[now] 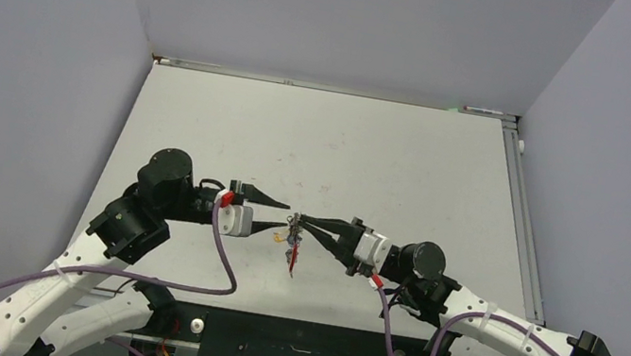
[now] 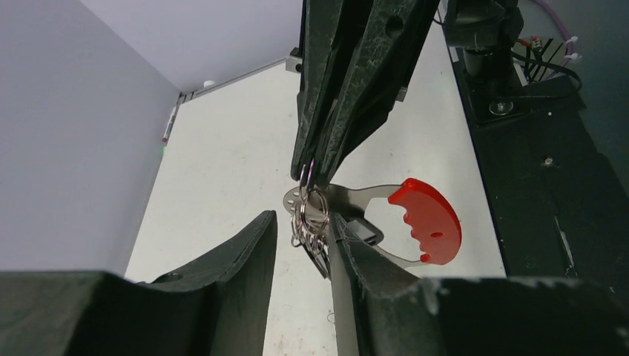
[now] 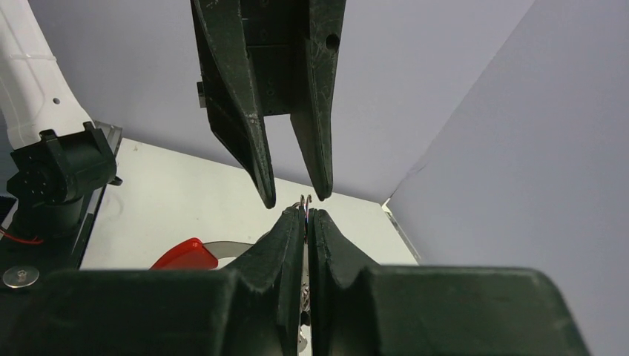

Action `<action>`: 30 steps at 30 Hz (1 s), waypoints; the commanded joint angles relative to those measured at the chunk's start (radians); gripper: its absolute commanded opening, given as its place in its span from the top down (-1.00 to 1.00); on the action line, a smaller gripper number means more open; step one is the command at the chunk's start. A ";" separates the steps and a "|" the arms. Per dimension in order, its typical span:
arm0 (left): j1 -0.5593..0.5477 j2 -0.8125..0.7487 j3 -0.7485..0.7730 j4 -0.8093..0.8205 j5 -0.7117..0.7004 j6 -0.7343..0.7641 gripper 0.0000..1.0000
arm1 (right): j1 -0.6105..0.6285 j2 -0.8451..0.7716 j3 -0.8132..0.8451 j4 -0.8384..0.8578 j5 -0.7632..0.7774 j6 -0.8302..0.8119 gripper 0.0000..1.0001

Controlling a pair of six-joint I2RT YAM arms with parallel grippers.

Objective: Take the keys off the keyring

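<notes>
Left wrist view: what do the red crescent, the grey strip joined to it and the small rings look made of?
Red crescent: likely plastic; opaque, smooth, evenly coloured with a soft sheen. Grey strip: probably sheet metal; thin, flat, dull grey. Wire rings: metal; silvery with bright glints, pinched by the right gripper.

This is a robotics lab bench. Plain grey walls (image 1: 26, 46) box in a scuffed white table (image 1: 327, 142). Purple cables (image 1: 224, 264) trail from arms (image 1: 126, 229) bolted at its edge.
</notes>
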 commanded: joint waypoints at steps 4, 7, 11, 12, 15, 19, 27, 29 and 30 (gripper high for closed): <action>0.003 0.012 0.029 0.097 0.102 -0.011 0.45 | 0.017 -0.030 0.007 0.097 -0.028 -0.017 0.89; 0.003 0.021 0.013 0.106 0.102 -0.001 0.47 | 0.021 -0.026 0.009 0.101 -0.030 -0.015 0.89; 0.003 0.031 -0.002 0.128 0.108 0.005 0.54 | 0.026 -0.025 0.008 0.107 -0.035 -0.016 0.90; 0.003 0.034 -0.004 0.131 0.114 0.005 0.56 | 0.027 -0.026 0.009 0.105 -0.036 -0.015 0.90; 0.003 0.039 0.000 0.138 0.122 0.005 0.63 | 0.027 -0.026 0.010 0.100 -0.038 -0.015 0.90; 0.003 0.044 0.006 0.121 0.133 0.023 0.79 | 0.029 -0.022 0.013 0.098 -0.035 -0.018 0.90; 0.003 0.043 0.024 0.070 0.123 0.014 1.00 | 0.027 -0.026 0.035 0.013 -0.017 -0.029 0.89; 0.003 0.040 0.039 0.048 0.084 0.007 1.00 | 0.025 -0.031 0.067 -0.094 -0.002 -0.034 0.70; 0.003 0.040 0.045 0.036 0.053 0.004 1.00 | 0.020 -0.033 0.087 -0.158 0.001 -0.037 0.64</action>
